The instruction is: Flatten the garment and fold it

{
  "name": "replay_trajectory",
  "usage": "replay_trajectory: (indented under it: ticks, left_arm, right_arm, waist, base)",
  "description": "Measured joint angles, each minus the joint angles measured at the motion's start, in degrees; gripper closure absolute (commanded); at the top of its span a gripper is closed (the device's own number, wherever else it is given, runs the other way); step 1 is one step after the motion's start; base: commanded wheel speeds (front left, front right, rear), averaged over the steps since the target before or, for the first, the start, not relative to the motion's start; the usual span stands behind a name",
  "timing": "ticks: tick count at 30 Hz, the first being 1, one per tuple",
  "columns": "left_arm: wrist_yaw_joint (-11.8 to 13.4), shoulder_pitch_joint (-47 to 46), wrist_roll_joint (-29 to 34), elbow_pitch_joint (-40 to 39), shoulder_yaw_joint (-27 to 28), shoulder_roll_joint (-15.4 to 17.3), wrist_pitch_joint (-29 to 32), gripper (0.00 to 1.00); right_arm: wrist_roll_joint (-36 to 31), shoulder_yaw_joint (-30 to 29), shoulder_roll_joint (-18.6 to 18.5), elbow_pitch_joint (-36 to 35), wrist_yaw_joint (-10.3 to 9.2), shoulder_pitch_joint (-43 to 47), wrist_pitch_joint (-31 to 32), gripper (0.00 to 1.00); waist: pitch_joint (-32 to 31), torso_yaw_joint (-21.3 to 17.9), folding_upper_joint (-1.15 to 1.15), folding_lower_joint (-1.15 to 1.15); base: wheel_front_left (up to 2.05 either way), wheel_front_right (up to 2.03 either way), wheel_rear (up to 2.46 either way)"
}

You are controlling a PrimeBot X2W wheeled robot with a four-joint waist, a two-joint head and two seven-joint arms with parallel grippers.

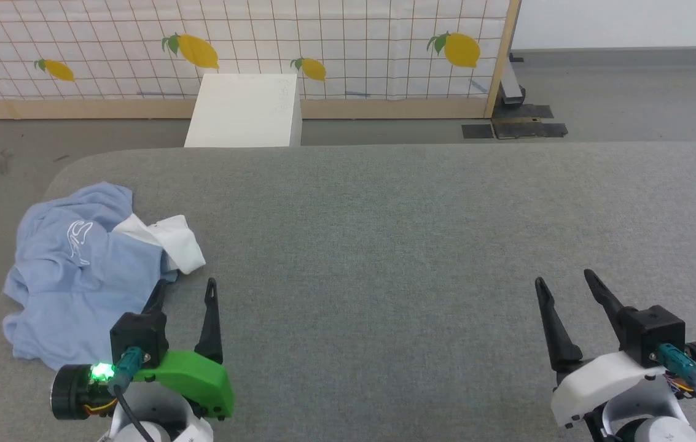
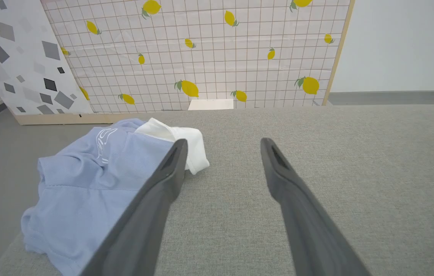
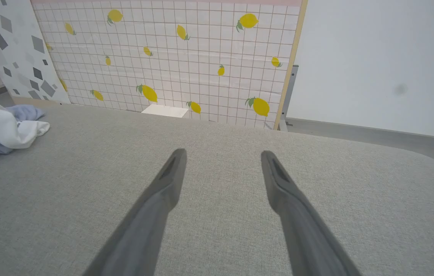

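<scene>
crumpled garment (image 1: 77, 276) lies just left of the wide-open, empty left gripper (image 1: 186, 285).

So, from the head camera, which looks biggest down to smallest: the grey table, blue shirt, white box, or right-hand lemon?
1. grey table
2. blue shirt
3. white box, farther off, so its real size is unsure
4. right-hand lemon

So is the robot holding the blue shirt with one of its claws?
No, nothing is held. The left gripper and the right gripper both stand open and empty; the shirt lies crumpled on the grey surface by the left one.
</scene>
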Motion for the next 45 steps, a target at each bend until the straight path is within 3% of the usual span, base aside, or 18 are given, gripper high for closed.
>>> replay_trajectory:
  ticks: [45]
  left_arm:
    - [-1.5, -0.2, -4.0, 4.7, -2.0, 1.8, -5.1, 0.00]
  right_arm:
    - [4.0, -2.6, 0.0, 2.2, 0.00, 0.8, -5.5, 0.00]
  waist:
    - [-0.2, 0.0, 0.00, 0.00]
  base:
    - [0.00, 0.00, 0.00]
